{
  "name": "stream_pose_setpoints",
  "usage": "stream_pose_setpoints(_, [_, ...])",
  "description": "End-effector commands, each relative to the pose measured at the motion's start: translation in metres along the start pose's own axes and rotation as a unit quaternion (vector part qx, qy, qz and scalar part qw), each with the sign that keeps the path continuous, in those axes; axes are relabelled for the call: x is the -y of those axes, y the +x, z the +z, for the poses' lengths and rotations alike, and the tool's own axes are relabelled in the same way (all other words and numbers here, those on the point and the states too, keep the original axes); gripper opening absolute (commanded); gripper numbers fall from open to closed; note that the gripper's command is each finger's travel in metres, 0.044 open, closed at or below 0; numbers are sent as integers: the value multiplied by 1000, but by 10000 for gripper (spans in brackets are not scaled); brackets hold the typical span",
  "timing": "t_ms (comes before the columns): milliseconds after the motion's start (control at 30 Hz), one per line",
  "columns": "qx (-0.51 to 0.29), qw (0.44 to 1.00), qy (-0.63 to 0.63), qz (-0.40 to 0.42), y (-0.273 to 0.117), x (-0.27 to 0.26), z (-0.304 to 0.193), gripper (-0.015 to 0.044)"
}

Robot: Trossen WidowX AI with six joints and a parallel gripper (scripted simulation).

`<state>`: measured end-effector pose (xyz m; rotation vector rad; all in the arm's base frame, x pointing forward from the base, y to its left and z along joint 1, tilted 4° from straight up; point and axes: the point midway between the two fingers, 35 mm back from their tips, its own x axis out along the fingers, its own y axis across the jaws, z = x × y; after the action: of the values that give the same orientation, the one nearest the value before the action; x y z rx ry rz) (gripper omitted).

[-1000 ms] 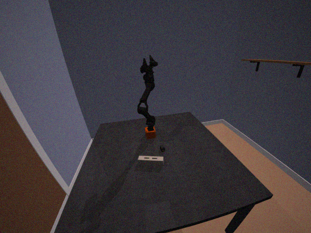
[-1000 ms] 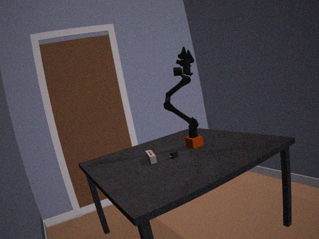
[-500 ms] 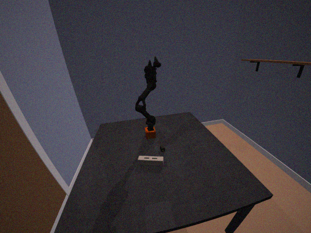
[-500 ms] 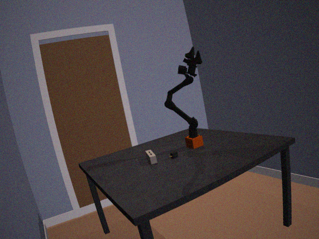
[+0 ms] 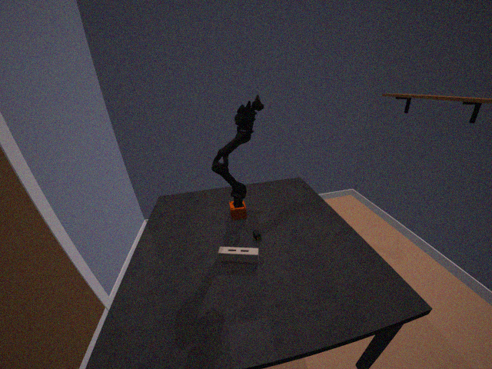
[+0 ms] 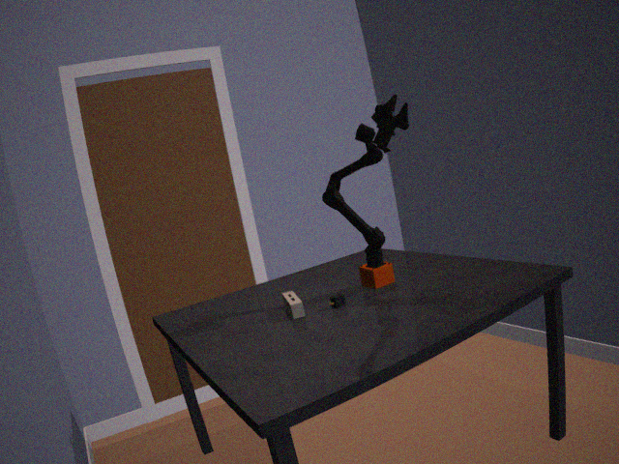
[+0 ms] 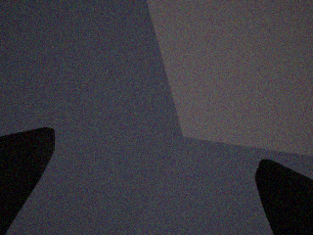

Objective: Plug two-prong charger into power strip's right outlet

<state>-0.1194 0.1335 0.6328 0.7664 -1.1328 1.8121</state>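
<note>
The white power strip [image 5: 238, 256] [image 6: 295, 305] lies on the dark table, with two dark outlets on its top face. The small black charger [image 5: 256, 234] [image 6: 338, 300] lies on the table between the strip and the arm's base, apart from both. Yellowish prongs show at its strip-facing end in the exterior view. My gripper [image 6: 401, 100] [image 7: 158, 155] is open and empty, raised high above the table and pointing up, far from the charger and the strip. The wrist view shows both fingers wide apart and neither the charger nor the strip.
The arm stands on an orange base block [image 5: 238, 211] [image 6: 377, 275] at the back of the table [image 5: 317, 277] [image 6: 319, 369]. A wall shelf [image 5: 437, 98] is at the right in the top view. A brown door [image 6: 164, 199] stands beyond the table in the exterior view.
</note>
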Motion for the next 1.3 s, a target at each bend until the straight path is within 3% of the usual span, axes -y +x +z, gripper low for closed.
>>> stream_pose_setpoints(0, [-38,999,-3,1,1,-2,-27,440])
stream_pose_setpoints(567, [-194,980,-31,-17,-17,16,-124,440])
stream_pose_setpoints(1267, [-348,930,-80,-86,-74,72,-206,440])
